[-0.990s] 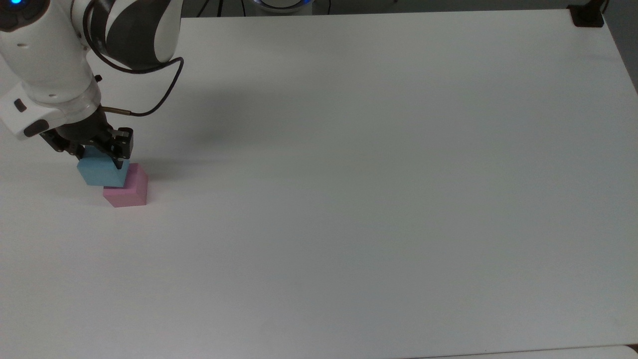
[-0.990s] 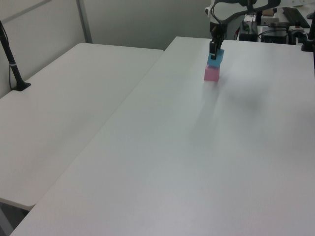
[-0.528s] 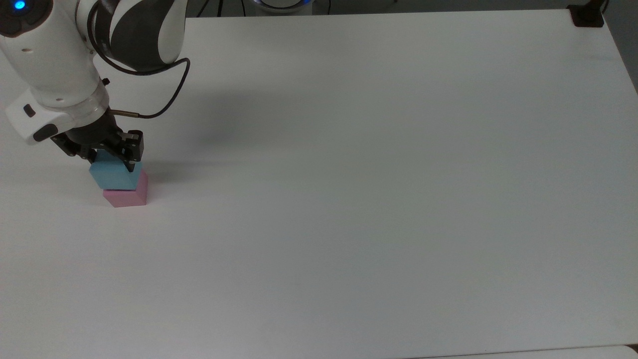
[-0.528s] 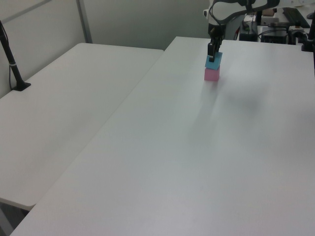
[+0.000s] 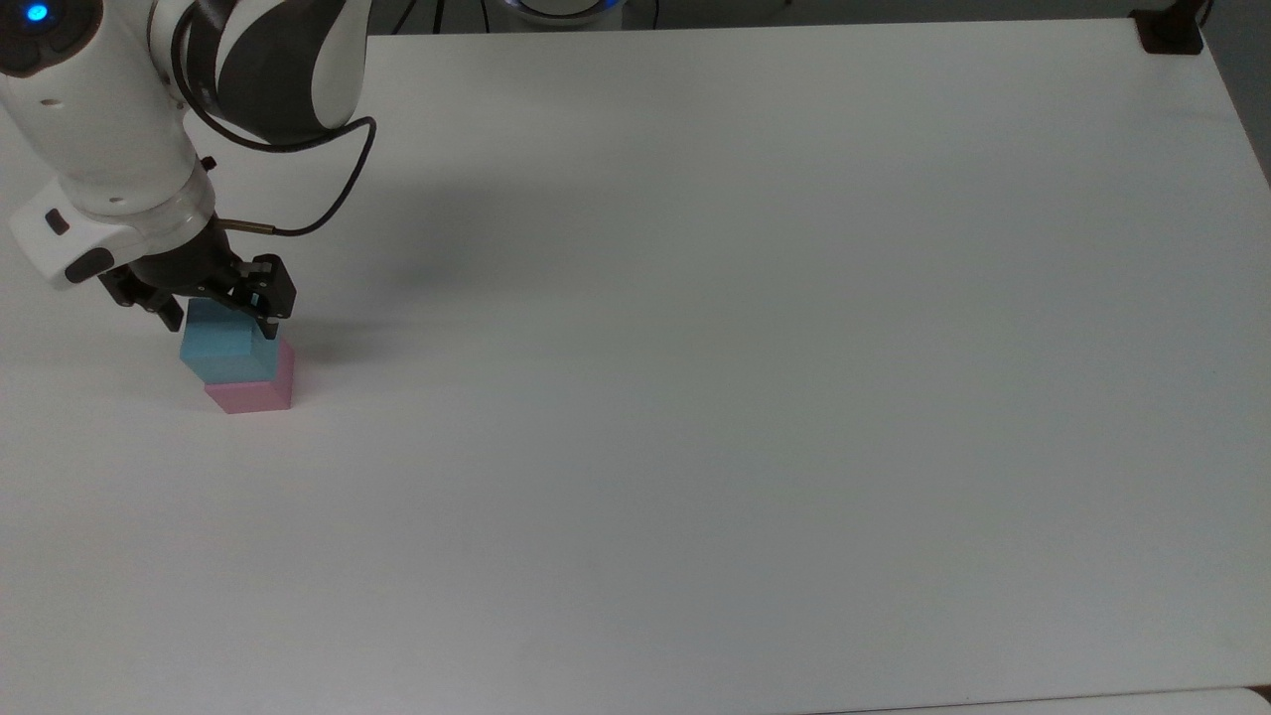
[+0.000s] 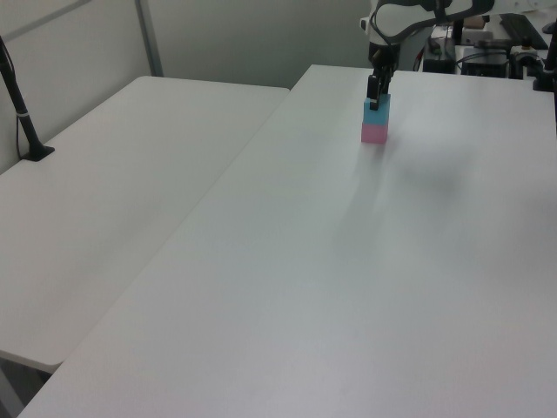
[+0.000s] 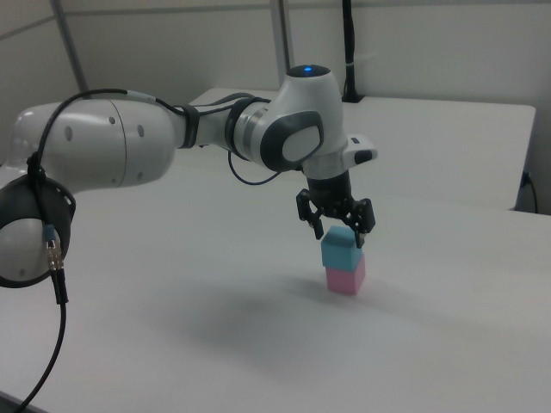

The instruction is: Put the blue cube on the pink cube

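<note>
Claw [image 5: 220,308] sits at far left of the top view, upper-middle height, fingers straddling the blue cube [image 5: 226,352]. In the right view the fingers look spread a bit wider than the cube w/ small gaps each side, so I read it as released, not clamping, though that's a judgement from a tight angle.

Blue cube is on the pink cube [image 5: 253,389], resting on its top face. Both sit on the white table [image 5: 755,348] near its left edge in the top view; in the left view the stack is upper right of frame, in the right view it's centre, slightly right.

Progress: stacking looks basically done, blue is down on pink and appears to carry its own weight. What's left, as far as I can judge: lift the claw straight up w/o nudging the cube, then clear away.

Views differ. Top view makes blue look offset toward the top view's left, w/ a strip of pink's side face showing on the right side, but that's the slanted view; blue sits about squarely on pink. Left view shows the two cubes as a neat column, no offset readable from there. Right view gives the best look at the finger spacing and the arm [image 7: 172,138] reaching in from the right view's left; it also shows the blue cube [image 7: 342,249] turned slightly vs. the pink cube [image 7: 345,276].
</note>
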Available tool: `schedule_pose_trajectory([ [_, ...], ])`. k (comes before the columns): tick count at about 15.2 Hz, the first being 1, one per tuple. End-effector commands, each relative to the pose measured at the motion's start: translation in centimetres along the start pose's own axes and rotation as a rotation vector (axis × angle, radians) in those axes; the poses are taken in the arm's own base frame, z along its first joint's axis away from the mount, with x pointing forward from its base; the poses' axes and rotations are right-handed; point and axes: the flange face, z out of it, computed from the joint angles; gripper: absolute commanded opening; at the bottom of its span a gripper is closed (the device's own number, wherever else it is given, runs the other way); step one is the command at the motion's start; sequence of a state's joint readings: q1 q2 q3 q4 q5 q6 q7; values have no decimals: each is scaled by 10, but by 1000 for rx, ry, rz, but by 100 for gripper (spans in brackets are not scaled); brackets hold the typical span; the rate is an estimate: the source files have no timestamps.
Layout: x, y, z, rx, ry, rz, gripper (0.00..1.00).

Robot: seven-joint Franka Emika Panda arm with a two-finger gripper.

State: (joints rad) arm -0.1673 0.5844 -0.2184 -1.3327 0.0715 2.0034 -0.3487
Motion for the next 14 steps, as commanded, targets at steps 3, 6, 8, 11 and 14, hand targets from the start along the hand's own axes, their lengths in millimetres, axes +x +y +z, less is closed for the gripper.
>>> schedule_pose_trajectory([
  [3,-5,1,-58,8,61,-11,100],
  [6,-19,-23,-113,35,69,-16,100],
  [8,-37,-40,-152,69,27,-14,100],
  [11,-63,-68,-198,104,-11,51,100],
  [14,-90,-122,-222,91,-50,93,100],
])
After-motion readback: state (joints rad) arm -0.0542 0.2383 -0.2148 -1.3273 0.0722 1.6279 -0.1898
